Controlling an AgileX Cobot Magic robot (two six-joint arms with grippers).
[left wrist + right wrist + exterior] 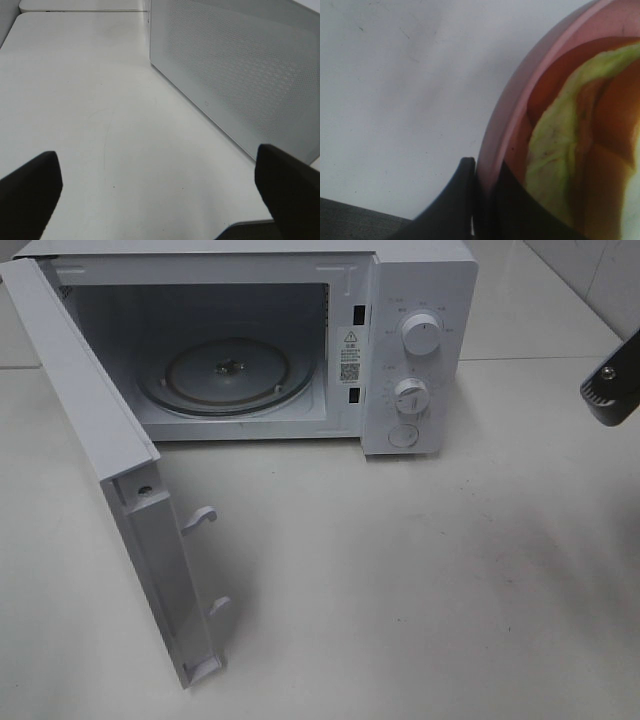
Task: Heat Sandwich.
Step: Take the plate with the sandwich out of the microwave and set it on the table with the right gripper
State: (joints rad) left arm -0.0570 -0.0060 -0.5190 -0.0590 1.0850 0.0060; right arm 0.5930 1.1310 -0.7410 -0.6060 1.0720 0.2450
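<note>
We are pinching the pink plate rim with the right gripper, keeping the sandwich level toward the open microwave, while the left gripper is hanging wide, empty.

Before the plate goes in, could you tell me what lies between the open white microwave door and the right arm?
Exterior high view: only bare white table lies between the door and the right arm.

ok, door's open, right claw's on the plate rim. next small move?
Probably carry the pink plate with the sandwich toward the microwave: the right claw is shut on the rim, the door stands wide, and the turntable is bare.
</note>
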